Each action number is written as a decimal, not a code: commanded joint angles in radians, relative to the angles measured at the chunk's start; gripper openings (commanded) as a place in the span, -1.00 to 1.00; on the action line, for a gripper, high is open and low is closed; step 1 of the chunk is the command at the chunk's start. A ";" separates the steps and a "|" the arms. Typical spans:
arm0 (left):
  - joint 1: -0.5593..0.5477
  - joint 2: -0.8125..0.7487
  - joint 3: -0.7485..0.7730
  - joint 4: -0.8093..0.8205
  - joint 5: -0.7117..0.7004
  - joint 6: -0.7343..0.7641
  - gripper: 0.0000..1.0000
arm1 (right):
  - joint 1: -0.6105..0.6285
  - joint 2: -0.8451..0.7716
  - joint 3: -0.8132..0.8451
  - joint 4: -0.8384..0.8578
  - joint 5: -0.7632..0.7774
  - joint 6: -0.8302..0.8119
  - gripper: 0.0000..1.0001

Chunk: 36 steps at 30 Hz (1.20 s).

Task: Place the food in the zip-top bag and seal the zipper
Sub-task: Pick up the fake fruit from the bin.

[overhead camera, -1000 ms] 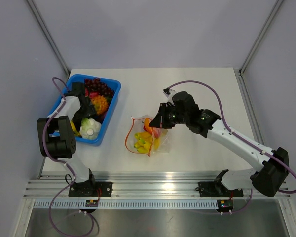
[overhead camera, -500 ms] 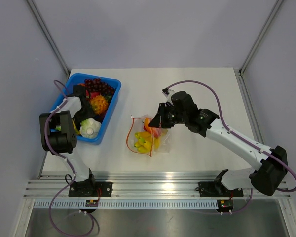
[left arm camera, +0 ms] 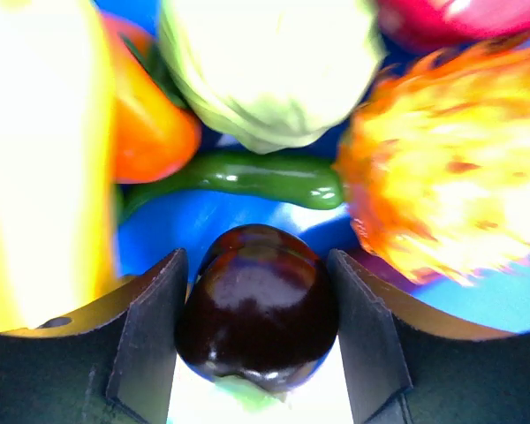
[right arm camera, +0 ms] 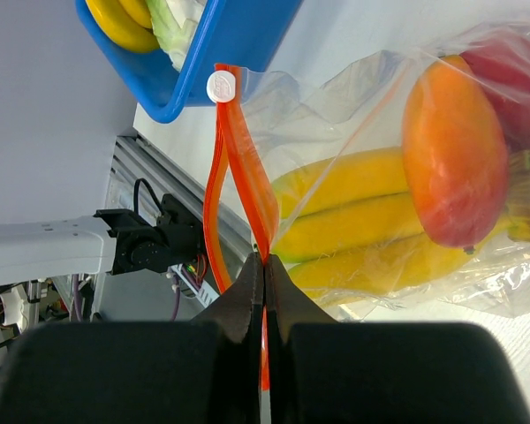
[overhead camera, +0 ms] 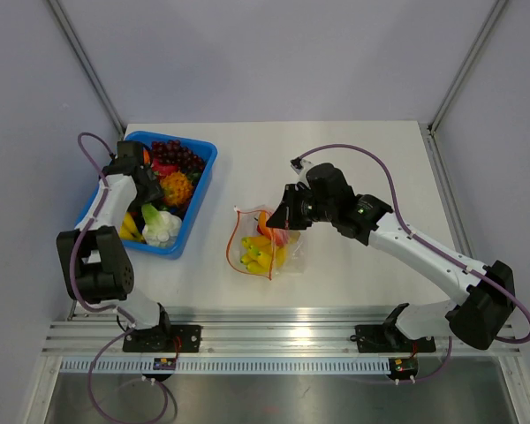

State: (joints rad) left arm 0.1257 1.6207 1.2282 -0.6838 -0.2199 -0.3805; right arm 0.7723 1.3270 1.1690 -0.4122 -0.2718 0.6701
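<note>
The clear zip-top bag [overhead camera: 267, 246] lies on the table's middle, holding yellow bananas [right arm camera: 353, 221], an orange mango [right arm camera: 455, 159] and a red piece [right arm camera: 512, 71]. My right gripper [right arm camera: 264, 261] is shut on the bag's red-orange zipper [right arm camera: 247, 168], whose mouth gapes open up to the white slider [right arm camera: 220, 86]. From above, the right gripper [overhead camera: 276, 221] sits at the bag's far edge. My left gripper [left arm camera: 256, 269] is down in the blue tray [overhead camera: 203, 168], its fingers pressed on both sides of a glossy dark purple eggplant [left arm camera: 261, 300].
The tray also holds a pale cabbage [left arm camera: 265, 62], a green pepper [left arm camera: 247, 177], a spiky orange fruit [left arm camera: 442, 177], a yellow piece [left arm camera: 35, 159] and dark grapes [overhead camera: 177, 155]. The aluminium rail [overhead camera: 274, 336] runs along the near edge.
The left arm has swung its elbow toward the near side and its jaws have narrowed onto the eggplant. The right arm and the bag have stayed put.
</note>
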 commanded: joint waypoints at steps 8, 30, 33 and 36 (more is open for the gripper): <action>-0.003 -0.131 0.111 -0.080 0.019 0.054 -0.76 | 0.007 -0.034 0.012 0.033 0.006 0.005 -1.00; -0.172 -0.473 0.102 -0.137 0.479 0.097 -0.87 | 0.007 0.196 0.239 0.058 0.036 0.005 -1.00; -0.199 -0.527 0.073 -0.132 0.536 0.074 -0.89 | 0.005 0.264 0.316 0.043 0.048 0.006 -1.00; -0.222 -0.568 0.041 -0.123 0.583 0.049 -0.89 | 0.005 0.313 0.360 0.036 0.037 0.013 -1.00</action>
State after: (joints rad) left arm -0.0788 1.1057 1.2922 -0.8265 0.2527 -0.3012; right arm 0.7723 1.6169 1.4532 -0.3931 -0.2504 0.6823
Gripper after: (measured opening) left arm 0.629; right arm 0.011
